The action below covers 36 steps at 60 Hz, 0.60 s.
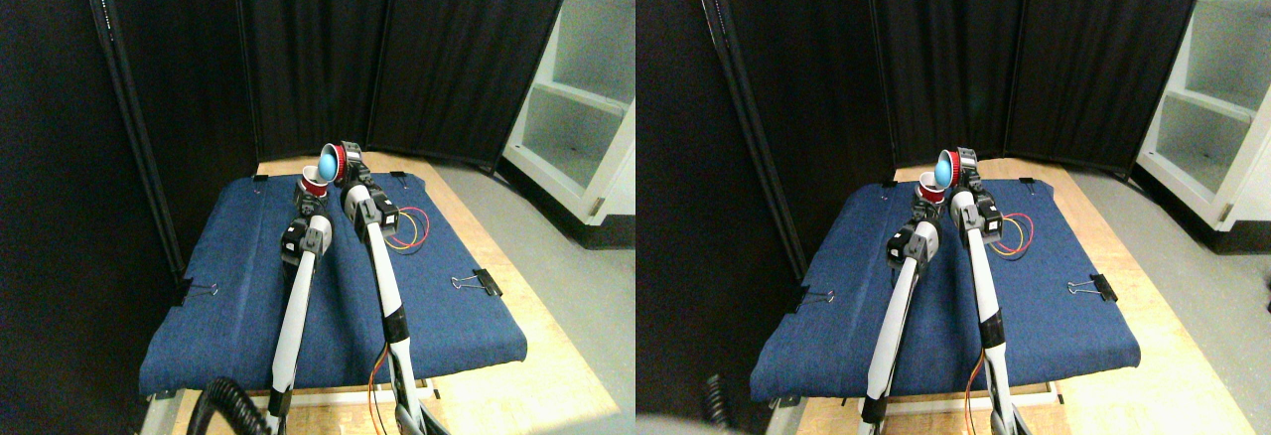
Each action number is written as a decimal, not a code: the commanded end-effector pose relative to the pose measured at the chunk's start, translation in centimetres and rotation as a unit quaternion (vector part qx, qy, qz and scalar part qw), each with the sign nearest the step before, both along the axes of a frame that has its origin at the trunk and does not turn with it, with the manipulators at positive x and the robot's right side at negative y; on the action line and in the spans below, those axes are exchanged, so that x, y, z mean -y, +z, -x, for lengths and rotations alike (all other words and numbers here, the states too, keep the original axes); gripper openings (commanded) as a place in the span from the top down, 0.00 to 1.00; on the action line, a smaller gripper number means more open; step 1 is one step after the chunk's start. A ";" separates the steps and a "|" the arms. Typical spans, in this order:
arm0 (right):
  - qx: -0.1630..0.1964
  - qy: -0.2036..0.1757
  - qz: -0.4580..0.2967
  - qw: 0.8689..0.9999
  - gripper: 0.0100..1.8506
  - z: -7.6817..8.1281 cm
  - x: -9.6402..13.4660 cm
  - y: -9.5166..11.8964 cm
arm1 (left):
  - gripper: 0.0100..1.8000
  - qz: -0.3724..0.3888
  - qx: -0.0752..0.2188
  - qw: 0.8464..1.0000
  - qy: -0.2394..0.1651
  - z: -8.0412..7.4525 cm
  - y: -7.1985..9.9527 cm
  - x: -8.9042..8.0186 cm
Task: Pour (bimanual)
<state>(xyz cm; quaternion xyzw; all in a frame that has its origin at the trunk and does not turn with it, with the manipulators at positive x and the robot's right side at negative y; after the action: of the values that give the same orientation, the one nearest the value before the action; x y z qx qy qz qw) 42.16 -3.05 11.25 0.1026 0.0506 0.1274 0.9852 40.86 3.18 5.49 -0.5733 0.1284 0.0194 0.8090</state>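
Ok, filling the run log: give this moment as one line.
phase: pouring | right gripper: tilted red cup | left gripper: upright red cup | blue ball at tilted rim

Both pale manipulators stretch forward side by side, the left dark gripper (310,200) slightly lower than the right dark gripper (350,165).

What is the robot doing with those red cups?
The robot is working with two red cups over a table covered in blue cloth. Its left gripper holds the lower cup upright. Its right gripper holds the upper cup tipped on its side just above it, mouth toward the lower one. A light blue ball sits in the mouth of the tipped cup and has not dropped into the lower cup yet.
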 end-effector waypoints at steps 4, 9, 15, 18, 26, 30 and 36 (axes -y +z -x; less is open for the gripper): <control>0.004 -0.017 -0.011 1.000 0.75 -0.6 -0.1 0.2 | 0.82 0.014 0.012 1.000 -0.008 0.1 0.6 0.4; 0.003 -0.018 -0.012 1.000 0.75 -0.9 -0.1 0.1 | 0.82 0.017 0.011 1.000 -0.007 0.2 0.5 0.4; 0.005 -0.015 -0.009 1.000 0.77 -1.1 0.0 -0.1 | 0.82 0.014 0.010 1.000 -0.001 0.1 0.6 0.5; 0.004 -0.016 -0.007 1.000 0.76 -1.1 0.0 -0.1 | 0.82 0.013 0.011 1.000 -0.002 0.0 0.6 0.5; 0.017 -0.003 0.018 1.000 0.76 -1.1 -0.2 -0.2 | 0.82 0.020 0.008 1.000 0.001 -0.2 0.5 0.8; 0.020 -0.001 0.034 0.999 0.80 -1.0 -0.3 -0.2 | 0.82 0.021 0.008 1.000 -0.001 -0.3 0.5 1.0; 0.021 -0.006 0.053 0.998 0.79 -0.9 -0.4 -0.1 | 0.82 0.020 0.007 1.000 -0.005 -0.3 0.5 1.2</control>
<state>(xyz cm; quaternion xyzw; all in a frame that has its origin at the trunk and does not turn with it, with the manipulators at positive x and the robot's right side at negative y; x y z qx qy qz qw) 43.02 -3.05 10.98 0.0571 0.0425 0.1167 0.9906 40.88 2.68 5.17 -0.5763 0.1381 0.0245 0.8051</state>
